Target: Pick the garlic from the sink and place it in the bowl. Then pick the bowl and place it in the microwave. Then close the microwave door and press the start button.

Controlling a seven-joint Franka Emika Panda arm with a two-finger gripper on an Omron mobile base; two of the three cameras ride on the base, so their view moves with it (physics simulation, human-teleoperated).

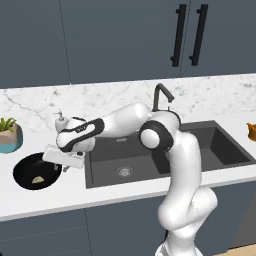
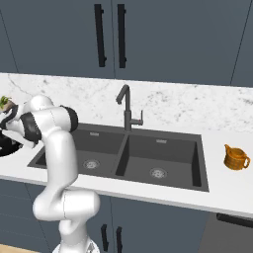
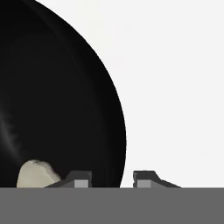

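Glossy black round bowl (image 3: 57, 109) holds the lumpy cream garlic (image 3: 37, 174); gripper (image 3: 112, 179) fingers straddle its rim, not yet clamping it.

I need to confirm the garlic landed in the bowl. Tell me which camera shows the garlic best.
The hand view: the garlic lies large and pale inside the black bowl, beside the fingertips. The left base view shows it as a small pale lump in the bowl. In the right base view the arm blocks it.
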